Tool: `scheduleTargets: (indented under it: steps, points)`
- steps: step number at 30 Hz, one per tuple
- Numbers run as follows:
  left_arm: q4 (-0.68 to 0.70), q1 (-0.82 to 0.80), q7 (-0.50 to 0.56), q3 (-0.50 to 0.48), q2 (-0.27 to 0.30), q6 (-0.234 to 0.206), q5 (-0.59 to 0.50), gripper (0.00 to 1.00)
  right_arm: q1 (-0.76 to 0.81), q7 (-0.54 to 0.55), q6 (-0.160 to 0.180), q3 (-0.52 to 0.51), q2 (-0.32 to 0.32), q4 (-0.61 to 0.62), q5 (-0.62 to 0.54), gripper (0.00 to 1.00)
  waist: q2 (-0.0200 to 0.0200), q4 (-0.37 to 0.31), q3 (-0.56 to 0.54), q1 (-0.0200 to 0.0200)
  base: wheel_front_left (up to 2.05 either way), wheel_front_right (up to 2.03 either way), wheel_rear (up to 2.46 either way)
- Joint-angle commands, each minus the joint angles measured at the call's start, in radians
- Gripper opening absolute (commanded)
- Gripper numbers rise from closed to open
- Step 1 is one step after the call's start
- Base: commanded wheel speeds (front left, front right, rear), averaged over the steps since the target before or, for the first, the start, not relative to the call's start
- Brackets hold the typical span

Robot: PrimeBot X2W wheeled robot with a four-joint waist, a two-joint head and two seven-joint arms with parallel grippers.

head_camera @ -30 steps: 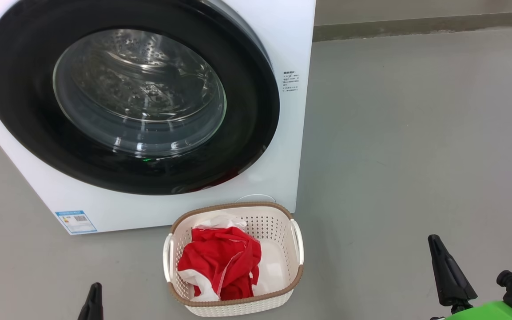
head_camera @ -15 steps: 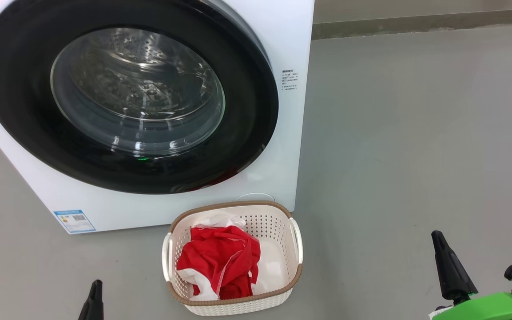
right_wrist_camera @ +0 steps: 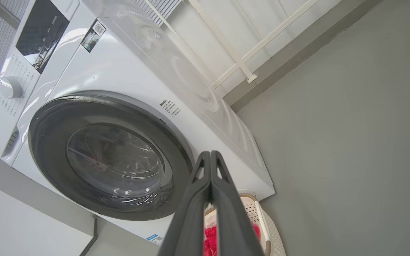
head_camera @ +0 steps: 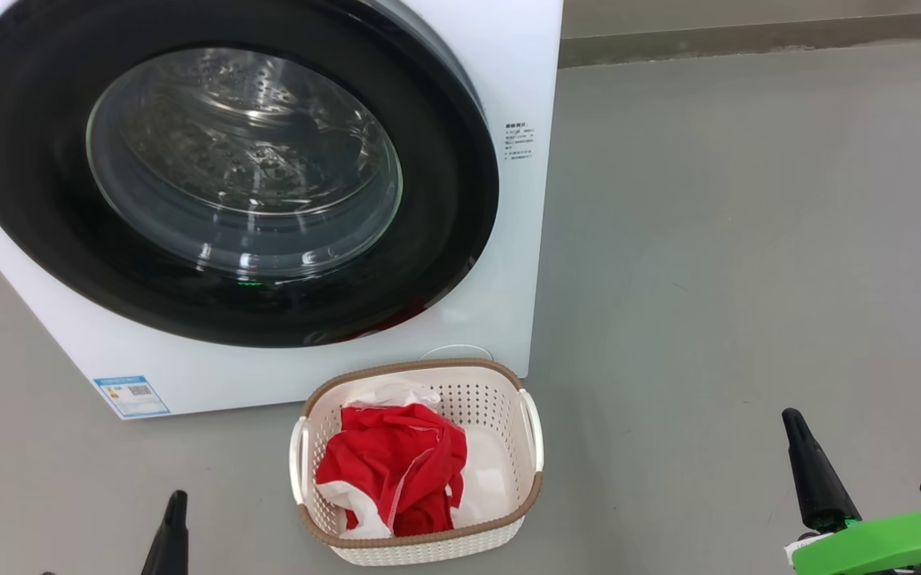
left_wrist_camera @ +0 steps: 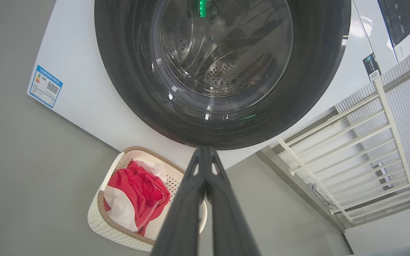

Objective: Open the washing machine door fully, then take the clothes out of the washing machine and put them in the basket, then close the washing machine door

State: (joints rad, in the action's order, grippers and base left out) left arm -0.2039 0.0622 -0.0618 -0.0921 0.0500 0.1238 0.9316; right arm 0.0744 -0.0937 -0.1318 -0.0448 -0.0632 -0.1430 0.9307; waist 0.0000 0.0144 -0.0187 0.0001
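Judging by how things lie, the job looks all but finished: the washing machine door [head_camera: 244, 160] sits flat against the white front of the washing machine [head_camera: 520, 64], and the red clothes [head_camera: 392, 467] lie heaped in the left half of the basket [head_camera: 416, 365], which stands on the floor [head_camera: 708, 239] just in front of the machine's lower right corner. Through the glass the steel drum [head_camera: 268, 104] shows no fabric that I can make out. The left end effector [head_camera: 176, 503] has its fingers pressed together on nothing, low and apart from the basket; the right end effector [head_camera: 791, 423] is likewise pinched closed and empty, well off to the other side. The main risk is a door that only looks closed: whether the latch has caught cannot be told, and an unlatched door could drift open and leave the last step undone. A second push to check it would bring an arm down close over the basket, and a careless sweep could tip it or drag the clothes out. Rolling the base forward could also nudge the basket.
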Motion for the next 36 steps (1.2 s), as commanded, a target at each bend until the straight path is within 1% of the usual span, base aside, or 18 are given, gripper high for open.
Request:
scheduleTargets:
  steps: [1,36]
  points:
    - [0.019,-0.048,0.006,-0.016,0.009,0.004,0.035,0.00,-0.054,0.007,0.001,0.005,-0.016,0.018,0.033,0.00,0.0000,0.000,0.001,-0.0001,0.00,0.00,0.00]
    - [-0.016,-0.119,0.104,-0.019,0.004,0.006,0.405,0.00,-0.126,0.109,0.001,-0.021,-0.011,-0.050,0.419,0.00,0.0000,-0.008,0.013,-0.0001,0.00,0.00,0.00]
